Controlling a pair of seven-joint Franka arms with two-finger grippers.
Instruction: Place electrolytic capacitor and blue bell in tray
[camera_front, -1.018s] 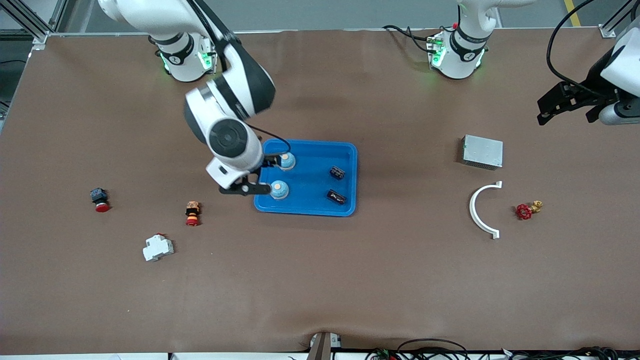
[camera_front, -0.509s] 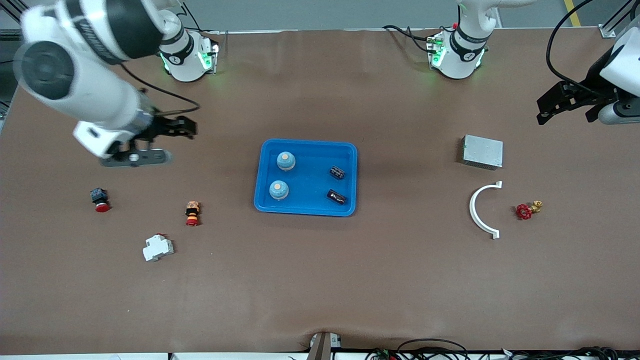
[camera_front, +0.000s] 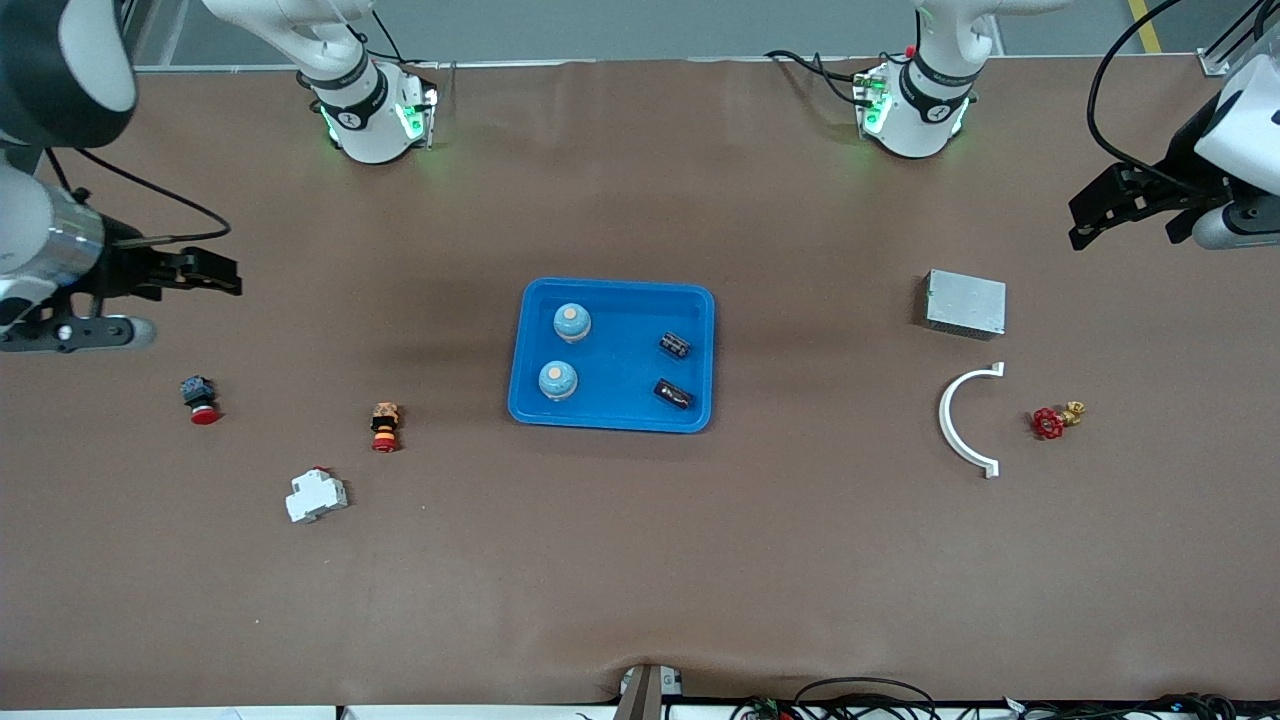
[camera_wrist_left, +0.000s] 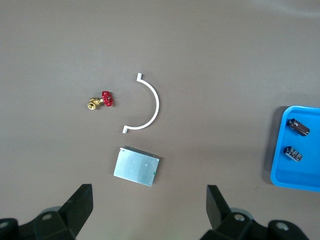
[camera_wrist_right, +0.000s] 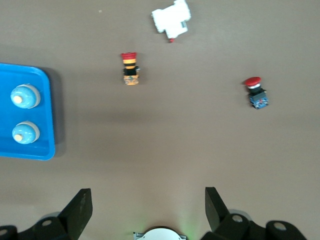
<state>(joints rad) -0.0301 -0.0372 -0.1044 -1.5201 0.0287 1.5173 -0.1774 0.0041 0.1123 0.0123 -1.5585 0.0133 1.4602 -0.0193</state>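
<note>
Right gripper (camera_front: 185, 272): wide open, empty, over bare table well off the tray (camera_front: 700, 300), toward the right arm's end.
Left gripper (camera_front: 1095, 215): wide open, empty, waiting.
Blue bells (camera_front: 572, 322): both in tray.
Capacitors (camera_front: 674, 345): both in tray, on the side toward the left arm.
Judgement: nothing seems left to fetch.

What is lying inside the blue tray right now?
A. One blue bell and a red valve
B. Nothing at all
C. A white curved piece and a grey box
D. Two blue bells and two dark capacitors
D: the tray holds two blue bells toward the right arm's end and two dark capacitors toward the left arm's end.
</note>
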